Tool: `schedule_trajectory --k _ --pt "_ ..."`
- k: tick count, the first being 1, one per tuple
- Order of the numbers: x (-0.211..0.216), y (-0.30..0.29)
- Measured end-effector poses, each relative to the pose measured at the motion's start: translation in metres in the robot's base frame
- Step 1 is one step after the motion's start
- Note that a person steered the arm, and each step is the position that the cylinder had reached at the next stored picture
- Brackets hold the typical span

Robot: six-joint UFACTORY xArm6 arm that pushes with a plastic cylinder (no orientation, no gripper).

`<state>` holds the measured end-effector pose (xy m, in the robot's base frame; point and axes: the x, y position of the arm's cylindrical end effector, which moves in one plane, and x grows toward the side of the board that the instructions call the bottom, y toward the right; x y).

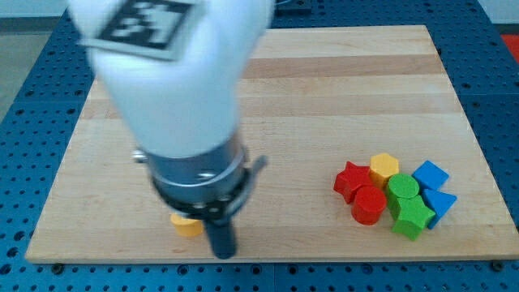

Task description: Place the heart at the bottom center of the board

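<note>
A yellow block (186,225) lies near the view's bottom edge, left of centre. The arm's body hides part of it, so I cannot make out its shape. My dark rod comes down just to its right, and my tip (224,254) rests on the board slightly right of and below the yellow block, close to it. I cannot tell if they touch. The white arm body covers much of the view's upper left.
A tight cluster sits at the view's lower right: a red star (350,180), a yellow hexagon (384,168), a green cylinder (402,188), a red cylinder (369,205), a green block (411,217), a blue cube (430,174) and a blue triangle (439,203). The wooden board (340,89) lies on a blue perforated table.
</note>
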<state>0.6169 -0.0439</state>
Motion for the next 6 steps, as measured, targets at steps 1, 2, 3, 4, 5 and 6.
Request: schedule_trajectory --k 1,2,3,4,5,6 --pt "0.000 -0.012" --pt "0.000 -0.063" --pt "-0.006 -0.116" --pt "-0.031 -0.133" --pt "-0.046 -0.075" --pt "-0.046 0.007"
